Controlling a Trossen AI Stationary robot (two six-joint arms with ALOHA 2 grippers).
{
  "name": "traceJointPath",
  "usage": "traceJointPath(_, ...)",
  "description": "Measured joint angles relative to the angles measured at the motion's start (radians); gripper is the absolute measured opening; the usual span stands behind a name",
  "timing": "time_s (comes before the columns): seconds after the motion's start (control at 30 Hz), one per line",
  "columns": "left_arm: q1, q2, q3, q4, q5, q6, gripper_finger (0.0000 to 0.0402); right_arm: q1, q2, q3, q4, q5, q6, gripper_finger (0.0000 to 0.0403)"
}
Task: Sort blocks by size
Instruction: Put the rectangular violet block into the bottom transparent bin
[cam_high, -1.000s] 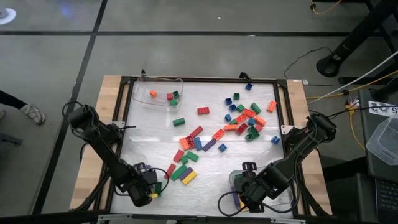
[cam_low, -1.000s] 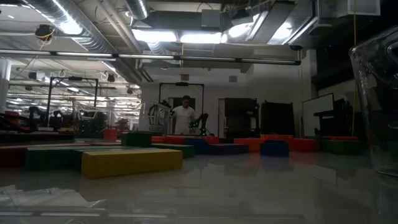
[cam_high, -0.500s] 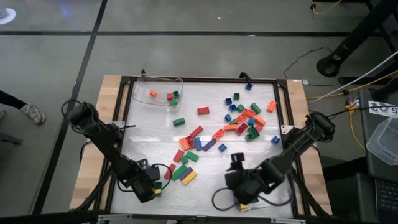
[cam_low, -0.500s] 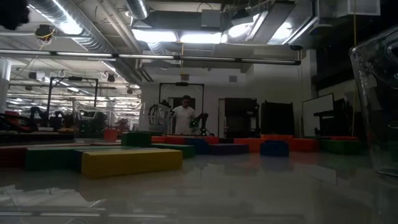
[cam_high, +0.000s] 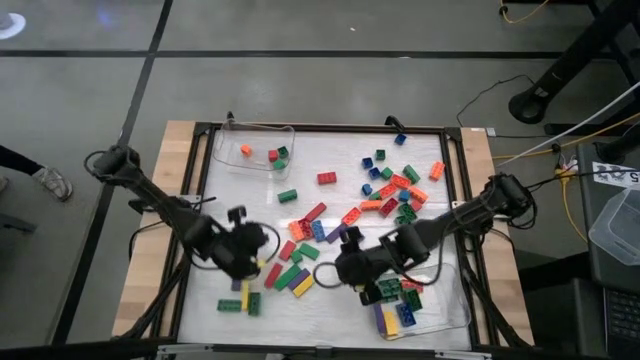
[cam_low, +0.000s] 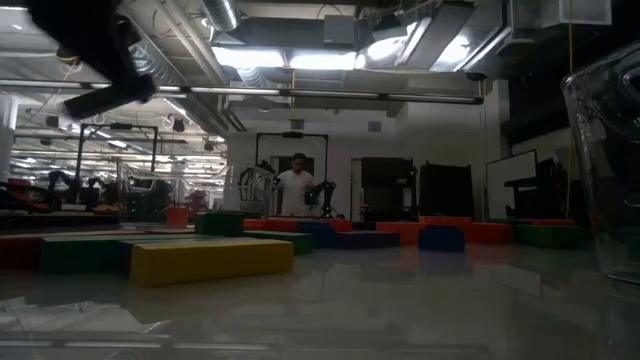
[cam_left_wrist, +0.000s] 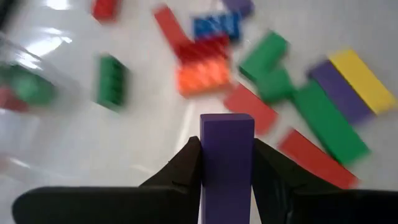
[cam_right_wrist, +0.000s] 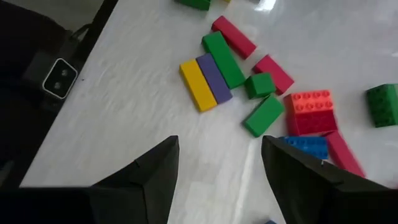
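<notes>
Loose blocks (cam_high: 385, 190) of many colours lie scattered over the white table top, with a yellow, purple and green row (cam_right_wrist: 211, 78) near its middle. My left gripper (cam_high: 248, 258) hangs left of that row, shut on a long purple block (cam_left_wrist: 227, 143). A little to the right my right gripper (cam_high: 347, 268) hovers open with nothing between its fingers (cam_right_wrist: 214, 162). A few green and yellow blocks (cam_high: 242, 300) lie near the near left corner. My left gripper pinches the purple block by its two long sides (cam_left_wrist: 208, 163) between the two fingers (cam_left_wrist: 180, 171). The block lies along the fingers, and its free end sticks out past their tips. The fingers slant downward, and the block is lifted clear of the table.
A clear tray (cam_high: 225, 150) at the far left holds an orange, a red and a green block. Another clear tray (cam_high: 450, 318) at the near right holds several blocks. A dark frame (cam_high: 320, 128) rims the table. A person (cam_low: 295, 190) stands far off in the room.
My left gripper has risen from the near left corner and gone toward the table's middle, turning as it went; green and yellow blocks stay behind on the table. My right gripper has swung from over the near right tray toward the table's middle.
</notes>
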Motion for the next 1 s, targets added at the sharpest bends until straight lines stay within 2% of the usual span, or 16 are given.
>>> traceJointPath(0.1, 0.062, -0.046, 0.000, 0.049, -0.028, 0.055, 0.0090, -0.018, 0.000, 0.000, -0.017, -0.062, 0.000, 0.0230)
traceJointPath(0.27, 0.142, -0.031, 0.000, 0.256, -0.003, 0.153, 0.0092, -0.020, 0.000, 0.000, -0.038, -0.067, 0.004, 0.0230)
traceJointPath(0.43, 0.189, 0.050, 0.002, 0.516, 0.174, 0.321, 0.0092, -0.012, 0.000, 0.000, -0.073, -0.037, 0.005, 0.0230)
traceJointPath(0.57, 0.215, 0.106, 0.002, 0.636, 0.365, 0.421, 0.0092, -0.004, 0.000, 0.000, -0.071, 0.124, -0.037, 0.0230)
traceJointPath(0.67, 0.235, 0.133, 0.002, 0.706, 0.488, 0.445, 0.0092, 0.004, 0.000, 0.000, -0.044, 0.219, -0.144, 0.0230)
traceJointPath(0.83, 0.262, 0.142, 0.002, 0.819, 0.650, 0.472, 0.0093, 0.008, 0.000, 0.000, 0.078, 0.229, -0.354, 0.0230)
traceJointPath(1.0, 0.290, 0.137, 0.002, 0.888, 0.730, 0.465, 0.0093, 0.007, 0.000, 0.000, 0.182, 0.229, -0.517, 0.0230)
